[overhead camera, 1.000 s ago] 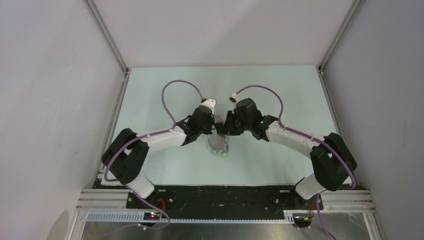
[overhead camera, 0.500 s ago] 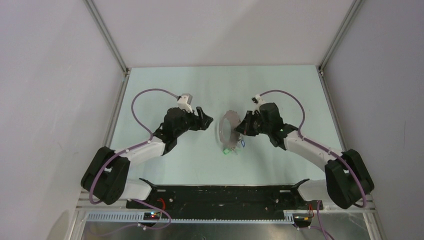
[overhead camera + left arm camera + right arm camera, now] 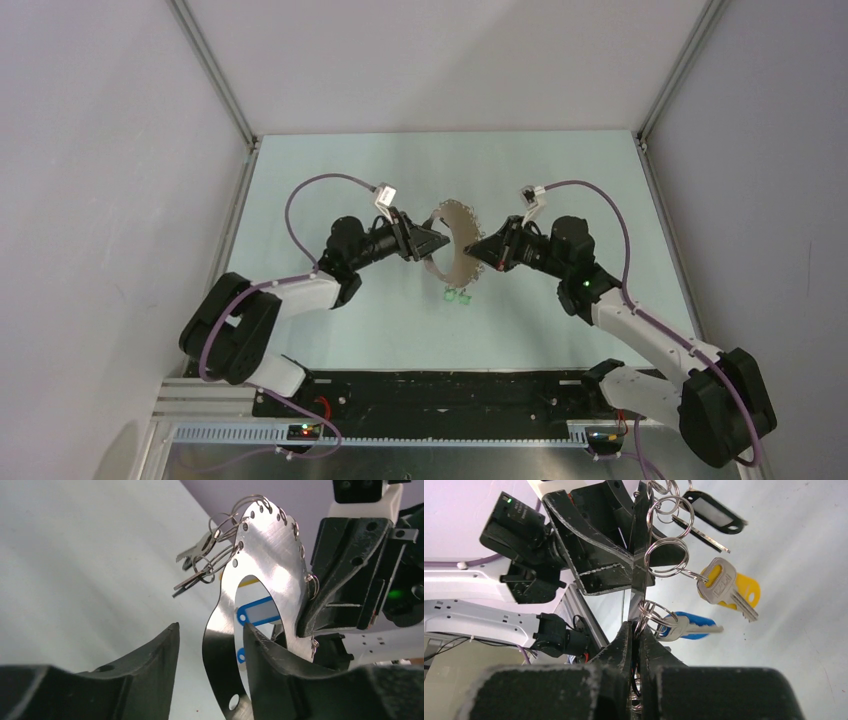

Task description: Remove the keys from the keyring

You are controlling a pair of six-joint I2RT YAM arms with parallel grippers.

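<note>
The keyring [image 3: 458, 206] is a large flat metal ring with holes round its rim, held upright above the table. My right gripper [image 3: 478, 250] is shut on its right edge, seen edge-on in the right wrist view [image 3: 641, 545], with that gripper [image 3: 636, 627] beside it. Keys hang from small split rings: a yellow-headed key [image 3: 729, 587], a blue-headed key [image 3: 686, 626], a black tag [image 3: 714, 512], plain silver keys [image 3: 197, 562], a blue tag [image 3: 257, 612] and green ones [image 3: 458, 296]. My left gripper [image 3: 438, 240] is open, its jaws astride the ring's left edge [image 3: 272, 555]; that gripper [image 3: 210, 630] does not grip it.
The pale green table [image 3: 330, 180] lies under both arms. Grey walls and aluminium rails [image 3: 215, 80] enclose it on the left, right and back. The black base plate [image 3: 450, 385] runs along the near edge.
The right gripper has raised the keyring off the table and turned it upright. The left gripper drew away to the left, then came back and now straddles the ring's left edge.
</note>
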